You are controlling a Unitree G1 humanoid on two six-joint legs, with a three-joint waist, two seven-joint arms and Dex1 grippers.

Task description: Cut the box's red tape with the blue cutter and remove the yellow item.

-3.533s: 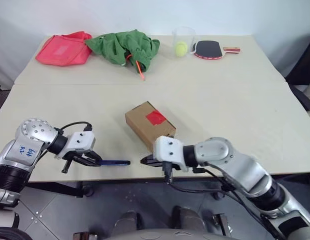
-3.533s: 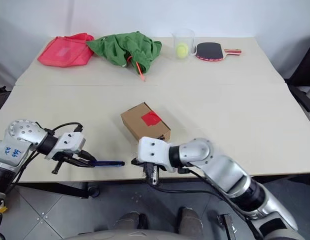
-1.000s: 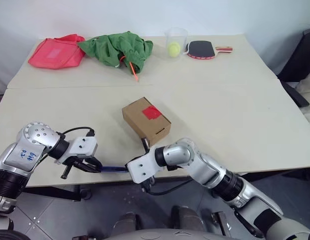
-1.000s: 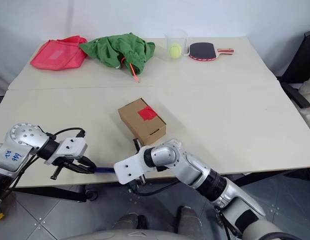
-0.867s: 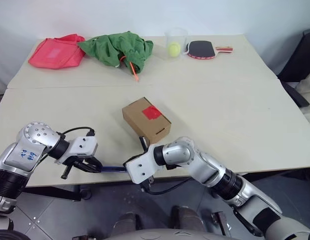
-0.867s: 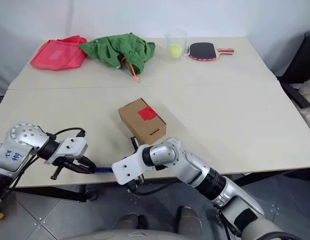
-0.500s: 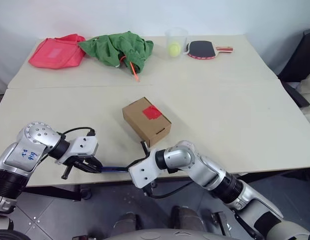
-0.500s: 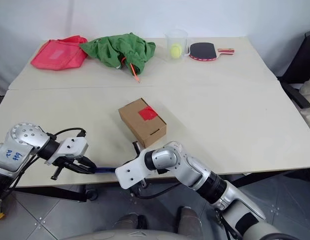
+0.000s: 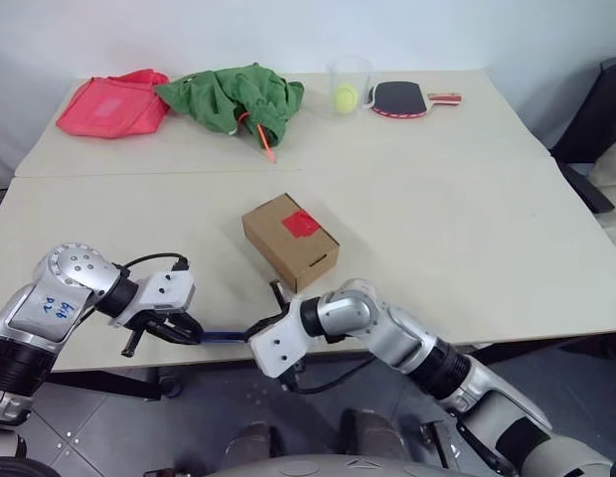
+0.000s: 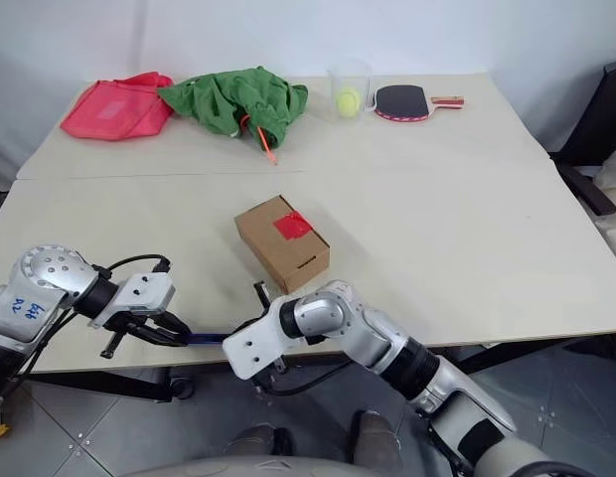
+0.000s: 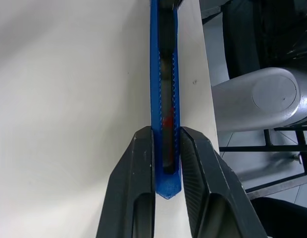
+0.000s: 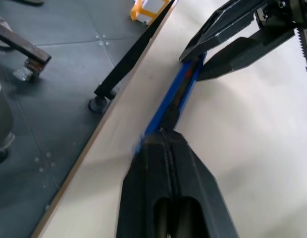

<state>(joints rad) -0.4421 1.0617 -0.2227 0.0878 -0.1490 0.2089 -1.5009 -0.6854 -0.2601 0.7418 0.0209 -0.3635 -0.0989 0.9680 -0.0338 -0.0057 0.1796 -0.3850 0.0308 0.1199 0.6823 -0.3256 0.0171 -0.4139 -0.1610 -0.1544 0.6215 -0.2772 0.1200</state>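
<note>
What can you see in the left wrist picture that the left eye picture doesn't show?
The left wrist view alone shows the toothed slot along the blue cutter and the left gripper pinching it by its sides. The left eye view alone shows the box, its red tape and the right gripper at the cutter's other end. Both show the cutter and table.

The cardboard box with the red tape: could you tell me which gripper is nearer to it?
Right. The right gripper sits just in front of the box, at the blue cutter; the left gripper holds the cutter's other end, farther left.
</note>
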